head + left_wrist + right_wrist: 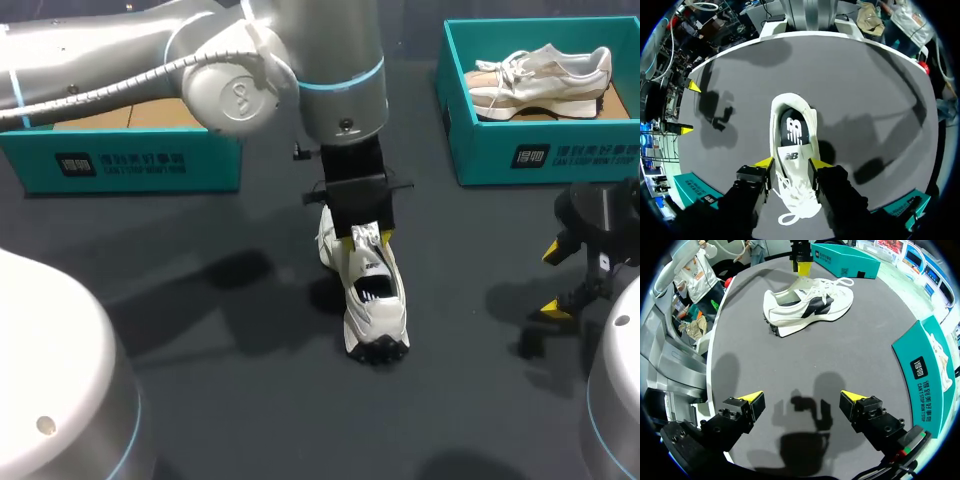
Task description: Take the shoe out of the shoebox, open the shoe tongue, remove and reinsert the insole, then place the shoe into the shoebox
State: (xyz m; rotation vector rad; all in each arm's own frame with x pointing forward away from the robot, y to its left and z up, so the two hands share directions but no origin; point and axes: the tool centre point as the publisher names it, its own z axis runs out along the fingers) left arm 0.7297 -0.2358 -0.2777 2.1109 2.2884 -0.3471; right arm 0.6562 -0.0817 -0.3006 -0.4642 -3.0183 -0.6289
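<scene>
A white shoe (pixel 372 300) with black trim stands upright on the dark table, heel toward me. In the left wrist view the shoe (pixel 792 125) lies ahead of my left gripper (pixel 792 162), its dark insole showing in the opening. The yellow-tipped fingers straddle the tongue and laces, close to the upper's sides, and the gripper is open. From above, the left gripper (pixel 366 238) hangs over the laces. My right gripper (pixel 552 280) stands open and empty at the right of the table. From the right gripper (pixel 807 400), the shoe (pixel 807 305) lies well ahead.
A teal shoebox (pixel 540 150) at the back right holds another pale shoe (pixel 540 80). A second teal box (pixel 130 160) sits at the back left behind my left arm. Bare dark table surrounds the shoe in front and to both sides.
</scene>
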